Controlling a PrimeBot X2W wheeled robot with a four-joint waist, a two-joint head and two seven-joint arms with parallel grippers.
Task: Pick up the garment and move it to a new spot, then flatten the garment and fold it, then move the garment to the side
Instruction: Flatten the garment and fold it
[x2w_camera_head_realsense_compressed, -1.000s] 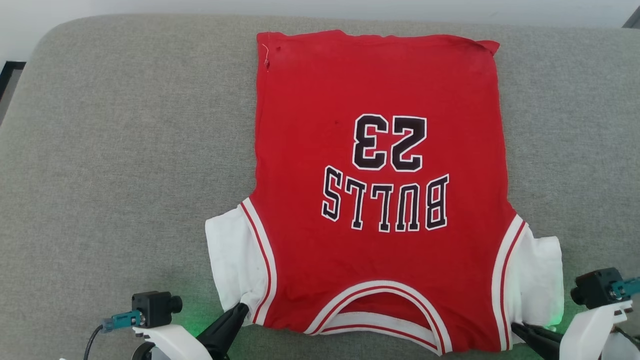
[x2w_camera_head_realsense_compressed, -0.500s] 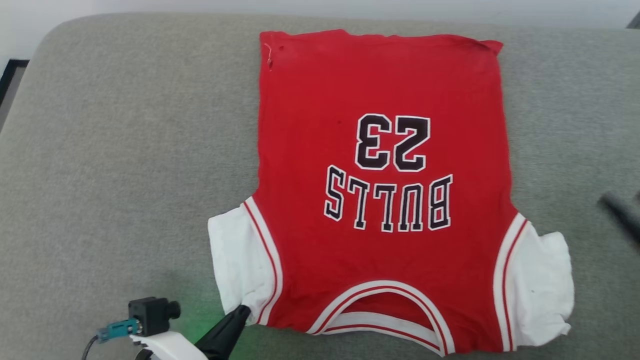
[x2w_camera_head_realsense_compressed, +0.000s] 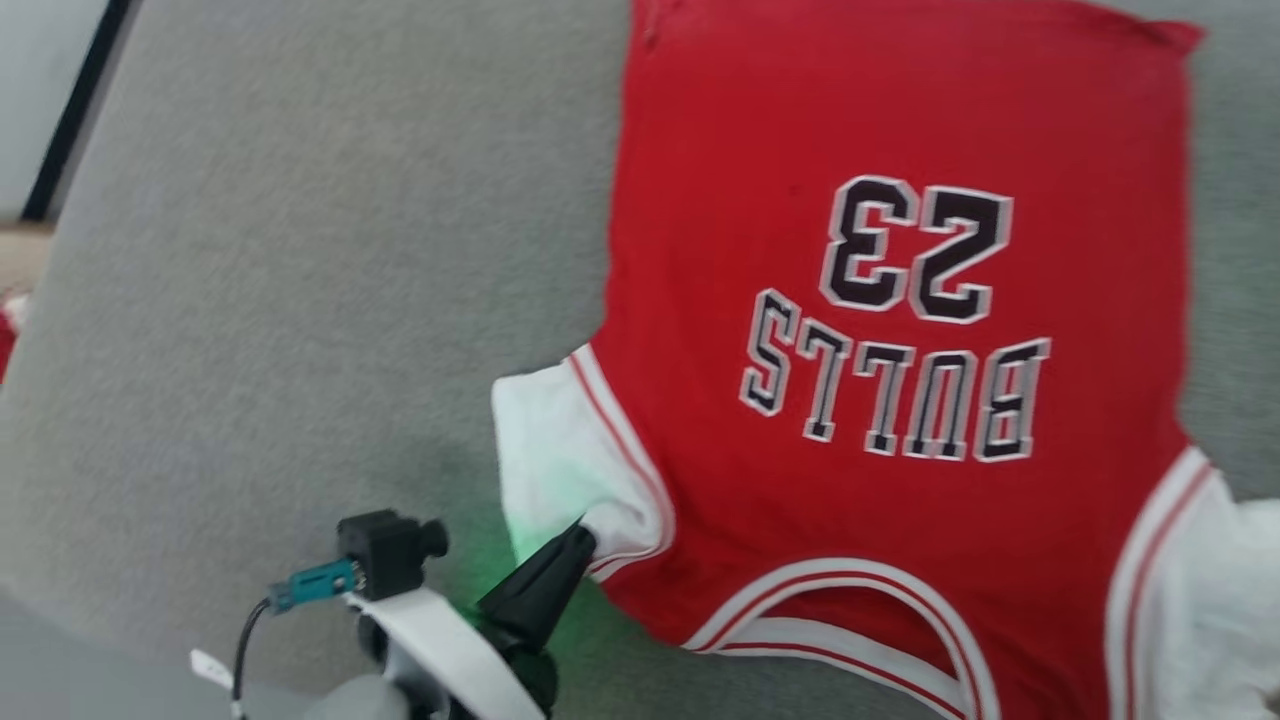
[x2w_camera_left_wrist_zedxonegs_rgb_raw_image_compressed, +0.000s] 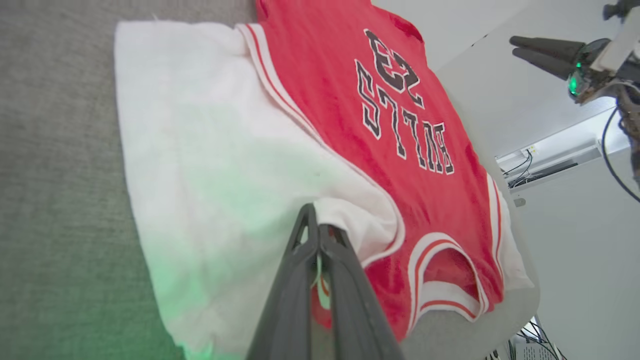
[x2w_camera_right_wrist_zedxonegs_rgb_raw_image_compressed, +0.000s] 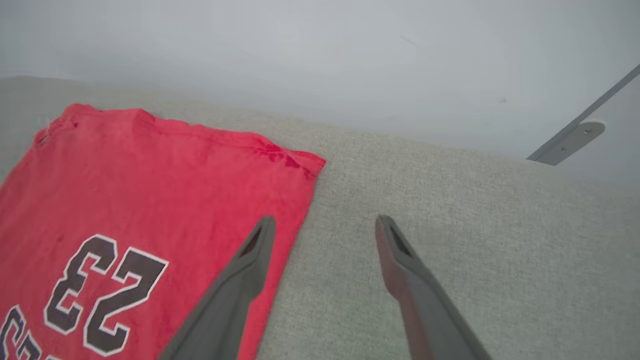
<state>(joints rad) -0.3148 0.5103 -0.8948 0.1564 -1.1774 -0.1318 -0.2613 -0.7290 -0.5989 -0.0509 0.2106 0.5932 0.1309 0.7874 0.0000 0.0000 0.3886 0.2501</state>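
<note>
The garment (x2w_camera_head_realsense_compressed: 880, 490) is a red jersey with white side panels and black "BULLS 23" lettering, spread flat on a grey cushion, its neckline toward me. My left gripper (x2w_camera_head_realsense_compressed: 585, 535) is shut on the near corner of its left white panel (x2w_camera_left_wrist_zedxonegs_rgb_raw_image_compressed: 210, 165), and the cloth bunches at the fingertips (x2w_camera_left_wrist_zedxonegs_rgb_raw_image_compressed: 315, 220). My right gripper (x2w_camera_right_wrist_zedxonegs_rgb_raw_image_compressed: 322, 220) is open with nothing between its fingers. It hovers over the garment's (x2w_camera_right_wrist_zedxonegs_rgb_raw_image_compressed: 150, 175) far right corner and the bare cushion beside it. The left wrist view shows the right gripper (x2w_camera_left_wrist_zedxonegs_rgb_raw_image_compressed: 517, 47) raised well above the cushion.
The grey cushion (x2w_camera_head_realsense_compressed: 300, 300) extends widely to the garment's left and beyond its far hem (x2w_camera_right_wrist_zedxonegs_rgb_raw_image_compressed: 450, 225). A dark strip (x2w_camera_head_realsense_compressed: 75, 110) marks the cushion's upper left edge. A pale wall (x2w_camera_right_wrist_zedxonegs_rgb_raw_image_compressed: 320, 60) stands behind.
My right gripper let go of the right white panel, opened, and rose out of the head view. The head camera has swung, shifting the whole picture. The left grip holds.
</note>
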